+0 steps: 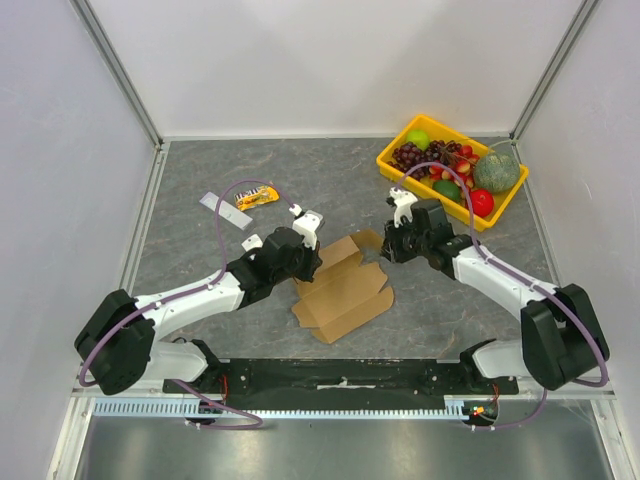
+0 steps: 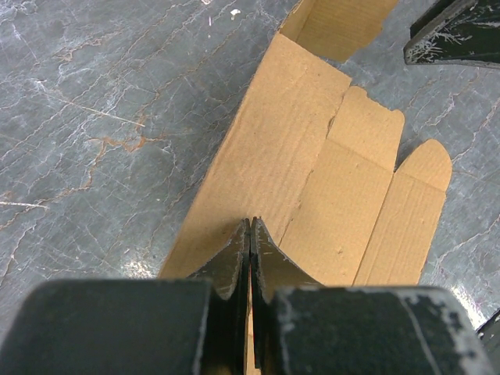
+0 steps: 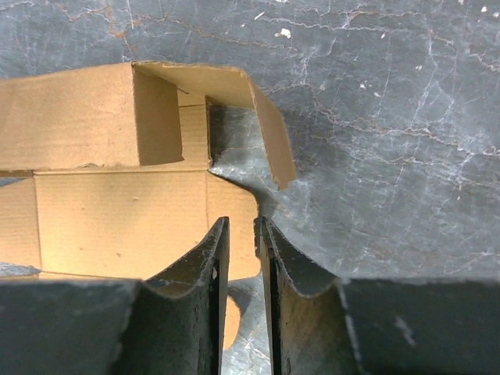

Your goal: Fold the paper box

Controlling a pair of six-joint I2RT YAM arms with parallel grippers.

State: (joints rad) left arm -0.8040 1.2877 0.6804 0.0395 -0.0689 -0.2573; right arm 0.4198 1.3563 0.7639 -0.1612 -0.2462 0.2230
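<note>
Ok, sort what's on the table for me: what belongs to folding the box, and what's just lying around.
For the job:
- paper box, partly folded
- left gripper, shut, over the cardboard
- right gripper, slightly parted, at the box's raised end

Lying about:
- yellow tray of fruit
- orange snack packet
- grey strip beside it

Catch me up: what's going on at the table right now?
Both arms are working on the cardboard box lying between them. It is partly folded: one end has walls raised, the rest lies flat. The left gripper is shut, its tips at the box's edge; whether it pinches cardboard is unclear. The right gripper hovers at an end flap, jaws slightly apart, holding nothing.
</note>
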